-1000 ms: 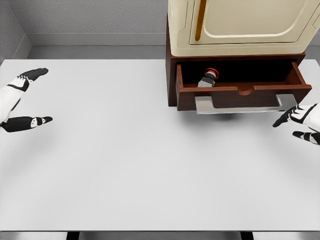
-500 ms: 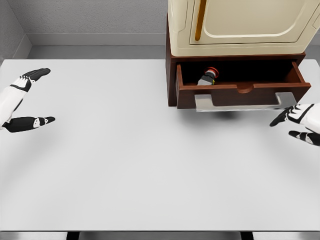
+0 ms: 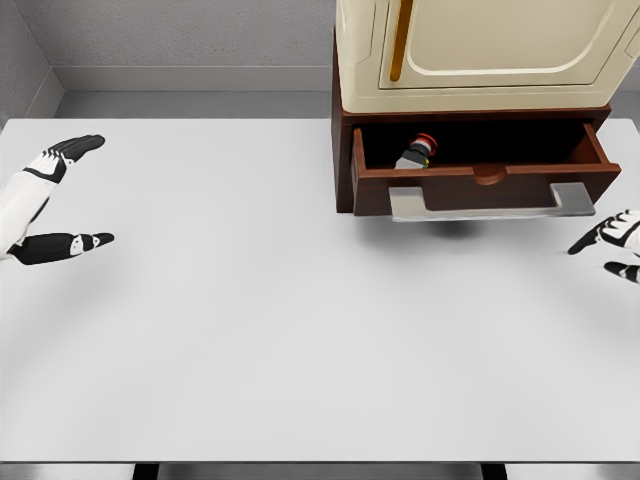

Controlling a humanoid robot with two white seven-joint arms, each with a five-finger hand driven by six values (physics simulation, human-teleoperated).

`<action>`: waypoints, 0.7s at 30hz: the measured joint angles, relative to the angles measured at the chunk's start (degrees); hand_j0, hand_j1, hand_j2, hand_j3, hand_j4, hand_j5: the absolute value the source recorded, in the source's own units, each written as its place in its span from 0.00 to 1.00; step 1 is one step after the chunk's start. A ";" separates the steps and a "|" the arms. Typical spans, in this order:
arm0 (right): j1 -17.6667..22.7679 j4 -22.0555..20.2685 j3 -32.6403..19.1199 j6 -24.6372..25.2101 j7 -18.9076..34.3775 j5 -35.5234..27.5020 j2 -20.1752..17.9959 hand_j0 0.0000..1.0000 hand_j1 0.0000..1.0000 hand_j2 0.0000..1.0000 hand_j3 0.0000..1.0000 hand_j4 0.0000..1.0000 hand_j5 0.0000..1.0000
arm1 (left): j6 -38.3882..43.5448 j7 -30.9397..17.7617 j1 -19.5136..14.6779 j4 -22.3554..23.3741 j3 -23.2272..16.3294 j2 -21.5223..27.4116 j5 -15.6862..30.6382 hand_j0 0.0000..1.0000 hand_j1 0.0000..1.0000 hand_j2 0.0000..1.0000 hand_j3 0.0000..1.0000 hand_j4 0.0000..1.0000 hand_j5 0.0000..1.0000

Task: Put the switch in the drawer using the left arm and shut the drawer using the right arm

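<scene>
Drawer (image 3: 486,186) is the landmark: pulled out of the dark wooden cabinet (image 3: 343,150) under the cream appliance (image 3: 480,50), front panel toward the robot, grey handle bar (image 3: 490,203) across its lower front. The switch (image 3: 415,155), grey body with a red cap, lies inside the drawer near its left inner wall, so the placing half of the job looks done; the drawer stands open, so closing remains. Left hand (image 3: 45,205) sits far to the left of the drawer, well apart from it, fingers spread and thumb apart, holding nothing; likely parked out of the way since its part is finished. Right hand (image 3: 615,245) shows at the picture's right edge, below and right of the drawer's front corner, near the handle's right end but not touching it, fingers extended and empty. Judged: it must get square to the drawer front to push. The switch lies up and left of that hand, across the drawer's width.
</scene>
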 measured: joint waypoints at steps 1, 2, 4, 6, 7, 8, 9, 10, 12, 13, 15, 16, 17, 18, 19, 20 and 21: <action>0.00 0.18 0.00 0.00 -0.03 0.09 -0.04 0.62 0.62 0.62 0.62 0.62 0.62 | 0.00 0.01 0.00 -0.01 0.00 -0.04 0.00 1.00 1.00 1.00 1.00 1.00 1.00; 0.09 0.23 0.03 0.00 -0.05 0.20 -0.07 0.62 0.62 0.62 0.62 0.62 0.62 | 0.00 0.01 0.00 -0.01 -0.01 -0.07 -0.01 1.00 1.00 1.00 1.00 1.00 1.00; 0.17 -0.22 0.09 0.00 -0.07 0.68 -0.11 0.62 0.62 0.62 0.62 0.62 0.62 | 0.00 0.01 0.00 -0.03 -0.01 -0.11 -0.01 1.00 1.00 1.00 1.00 1.00 1.00; 0.18 -1.56 0.16 0.00 -0.08 1.42 -0.13 0.62 0.62 0.62 0.62 0.62 0.62 | 0.00 0.02 0.00 -0.06 -0.02 -0.12 -0.01 1.00 1.00 1.00 1.00 1.00 1.00; 0.53 -2.34 0.19 0.00 -0.08 1.79 -0.13 0.62 0.62 0.62 0.62 0.62 0.62 | 0.00 0.02 0.00 -0.07 -0.02 -0.13 0.01 1.00 1.00 1.00 1.00 1.00 1.00; 0.79 -3.19 0.21 0.00 -0.07 2.06 -0.11 0.62 0.62 0.62 0.62 0.62 0.62 | 0.00 0.02 0.00 -0.11 -0.02 -0.13 0.00 1.00 1.00 1.00 1.00 1.00 1.00; 0.97 -4.03 0.22 0.00 0.01 2.24 -0.10 0.62 0.62 0.62 0.62 0.62 0.62 | 0.00 0.02 0.00 -0.16 -0.02 -0.14 0.01 1.00 1.00 1.00 1.00 1.00 1.00; 1.32 -4.69 0.24 0.00 0.10 2.37 -0.11 0.62 0.62 0.62 0.62 0.62 0.62 | 0.00 0.01 0.00 -0.19 -0.02 -0.14 0.03 1.00 1.00 1.00 1.00 1.00 1.00; 1.41 -5.50 0.27 0.00 0.26 2.77 -0.19 0.62 0.62 0.62 0.62 0.62 0.62 | 0.00 0.01 0.00 -0.24 -0.02 -0.14 0.05 1.00 1.00 1.00 1.00 1.00 1.00; 1.41 -5.76 0.29 0.00 0.31 2.95 -0.23 0.62 0.62 0.62 0.62 0.62 0.62 | 0.00 0.01 0.00 -0.25 -0.02 -0.14 0.06 1.00 1.00 1.00 1.00 1.00 1.00; 1.32 -6.08 0.42 0.00 0.37 3.16 -0.21 0.62 0.62 0.62 0.62 0.62 0.62 | 0.00 0.01 0.09 -0.26 -0.02 -0.14 0.07 1.00 1.00 1.00 1.00 1.00 1.00; 1.32 -6.18 0.50 0.00 0.39 3.23 -0.13 0.62 0.62 0.62 0.62 0.62 0.62 | 0.00 0.01 0.09 -0.27 -0.02 -0.14 0.07 1.00 1.00 1.00 1.00 1.00 1.00; 1.23 -6.25 0.60 0.00 0.43 3.27 0.00 0.62 0.62 0.62 0.62 0.62 0.62 | 0.00 0.01 0.09 -0.27 -0.02 -0.14 0.07 1.00 1.00 1.00 1.00 1.00 1.00; 1.05 -6.31 0.73 0.00 0.48 3.31 0.13 0.62 0.62 0.62 0.62 0.62 0.62 | 0.00 0.00 0.09 -0.27 -0.02 -0.14 0.07 1.00 1.00 1.00 1.00 1.00 1.00; 0.88 -6.37 0.83 0.00 0.54 3.33 0.24 0.62 0.62 0.62 0.62 0.62 0.62 | 0.00 0.00 0.09 -0.27 -0.02 -0.15 0.06 1.00 1.00 1.00 1.00 1.00 1.00; 0.62 -6.41 0.92 0.00 0.59 3.35 0.33 0.62 0.62 0.62 0.62 0.62 0.62 | 0.00 0.00 0.00 -0.27 -0.02 -0.17 0.06 1.00 1.00 1.00 1.00 1.00 1.00; 0.35 -6.44 0.98 0.00 0.62 3.36 0.39 0.62 0.62 0.62 0.62 0.62 0.62 | 0.00 0.00 0.00 -0.27 -0.04 -0.19 0.05 1.00 1.00 1.00 1.00 1.00 1.00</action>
